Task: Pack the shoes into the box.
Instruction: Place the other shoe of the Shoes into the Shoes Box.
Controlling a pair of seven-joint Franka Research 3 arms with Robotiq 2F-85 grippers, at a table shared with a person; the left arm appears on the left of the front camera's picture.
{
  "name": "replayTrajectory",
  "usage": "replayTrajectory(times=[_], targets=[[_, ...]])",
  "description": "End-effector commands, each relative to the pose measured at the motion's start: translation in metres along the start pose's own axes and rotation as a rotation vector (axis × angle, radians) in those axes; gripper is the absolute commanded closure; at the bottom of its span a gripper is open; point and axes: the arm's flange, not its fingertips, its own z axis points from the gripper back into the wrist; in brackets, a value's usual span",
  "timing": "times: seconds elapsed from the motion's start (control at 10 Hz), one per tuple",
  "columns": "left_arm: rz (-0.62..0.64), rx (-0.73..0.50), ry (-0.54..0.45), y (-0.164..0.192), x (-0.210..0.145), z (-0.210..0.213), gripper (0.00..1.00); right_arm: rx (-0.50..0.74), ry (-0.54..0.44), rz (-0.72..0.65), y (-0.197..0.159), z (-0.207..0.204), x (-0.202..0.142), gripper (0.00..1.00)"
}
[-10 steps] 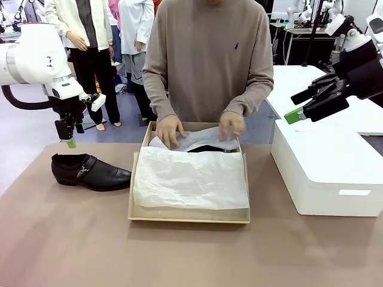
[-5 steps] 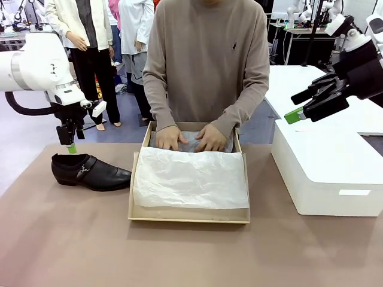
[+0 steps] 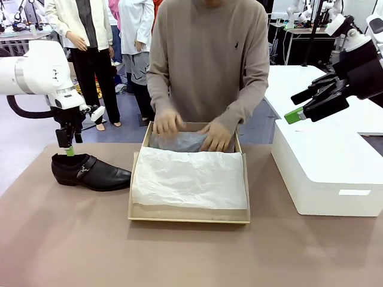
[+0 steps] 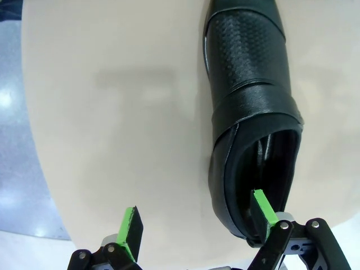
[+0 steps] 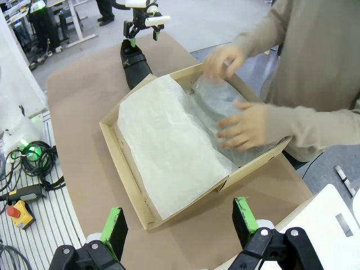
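Note:
One black shoe (image 3: 90, 171) lies on the table left of the box (image 3: 136, 206), toe towards it. My left gripper (image 3: 70, 150) hangs open just above the shoe's heel. In the left wrist view the shoe (image 4: 252, 107) runs up the picture; of my left gripper (image 4: 197, 219), one green pad (image 4: 263, 207) is over the heel opening and the other is over bare table. White tissue paper (image 3: 190, 178) covers the near part of the box. The person's hands (image 3: 216, 136) press tissue over a grey bulge at the far end. My right gripper (image 3: 293, 107) is open and raised.
A large white box (image 3: 328, 173) stands right of the cardboard box, under my right gripper (image 5: 180, 222). From the right wrist, the box (image 5: 121, 152), shoe (image 5: 135, 64) and left gripper (image 5: 140, 25) lie below. Cables and a red stop button (image 5: 21, 214) sit off the table edge.
My left gripper has come down towards the shoe's heel. The person has laid tissue over the dark thing at the box's far end and shifted both hands. The right arm is still.

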Motion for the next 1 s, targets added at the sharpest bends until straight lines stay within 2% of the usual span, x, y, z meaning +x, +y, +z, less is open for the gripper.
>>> replayTrajectory(times=[0.0, 0.9], targets=[[0.008, -0.005, 0.009, 0.007, -0.003, -0.002, 0.0, 0.017, -0.024, 0.02, -0.003, -0.002, 0.001, 0.0], [0.019, 0.0, 0.013, 0.026, -0.006, -0.029, 0.0, 0.017, -0.024, 0.02, -0.003, -0.002, 0.001, 0.0]])
